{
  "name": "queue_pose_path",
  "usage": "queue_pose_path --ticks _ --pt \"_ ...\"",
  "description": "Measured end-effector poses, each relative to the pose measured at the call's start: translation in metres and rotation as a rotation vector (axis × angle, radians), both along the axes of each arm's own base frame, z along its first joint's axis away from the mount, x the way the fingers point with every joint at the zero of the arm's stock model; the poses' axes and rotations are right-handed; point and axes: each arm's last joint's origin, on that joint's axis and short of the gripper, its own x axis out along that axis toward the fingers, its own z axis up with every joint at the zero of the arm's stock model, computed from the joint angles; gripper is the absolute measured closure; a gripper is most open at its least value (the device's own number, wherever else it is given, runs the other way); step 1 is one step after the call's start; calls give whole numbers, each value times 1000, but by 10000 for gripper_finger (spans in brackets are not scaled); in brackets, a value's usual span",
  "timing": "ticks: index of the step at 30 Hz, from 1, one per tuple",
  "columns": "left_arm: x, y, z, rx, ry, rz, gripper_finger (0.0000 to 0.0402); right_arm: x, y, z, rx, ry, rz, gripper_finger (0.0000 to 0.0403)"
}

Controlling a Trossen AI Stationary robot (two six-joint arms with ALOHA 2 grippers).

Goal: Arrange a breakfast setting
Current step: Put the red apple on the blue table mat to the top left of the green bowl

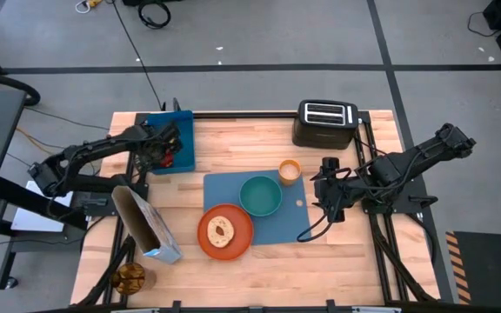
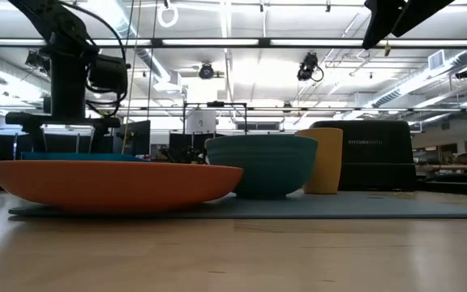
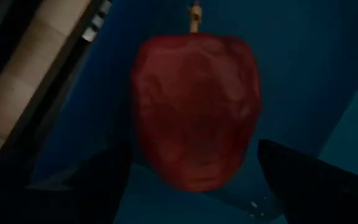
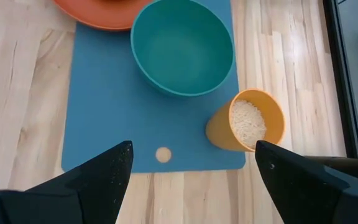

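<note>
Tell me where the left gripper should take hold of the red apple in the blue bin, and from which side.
Grip the apple across its widest middle, coming straight down from above: the bin walls close off its sides. The left gripper already has its open fingers either side of it. The round, smooth skin will likely slip if pinched near the stem or the narrow bottom end.

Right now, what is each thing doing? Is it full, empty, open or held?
Teal bowl: empty, on the placemat.
Orange cup: holds white grains.
Orange plate: holds the bread.
Apple: in the blue bin, not held.
Left gripper: open around apple.
Right gripper: open, empty.
</note>
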Motion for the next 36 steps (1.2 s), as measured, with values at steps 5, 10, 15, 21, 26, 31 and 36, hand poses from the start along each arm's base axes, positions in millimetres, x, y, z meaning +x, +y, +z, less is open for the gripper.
queue_pose_path --ticks 5,10,15,21,26,31,36 --pt "-6 5 -1 -34 -7 -20 46 1 -1 0 7 5 1 56" --pt "-11 11 -2 -34 7 -19 46 1 -3 0 13 7 -5 56" --pt "-8 18 -15 -79 49 -12 46 1 -4 0 18 10 -6 56" --pt "-1 27 -31 -106 70 -11 46 1 -4 0 23 10 -10 56" --pt "2 33 -38 -80 90 -17 53 1 -3 -1 39 19 0 57" --pt "3 35 -37 -35 99 -19 76 0 -3 0 34 17 6 56" --pt "8 32 -29 53 106 -62 76 -5 -6 6 12 -11 25 57"
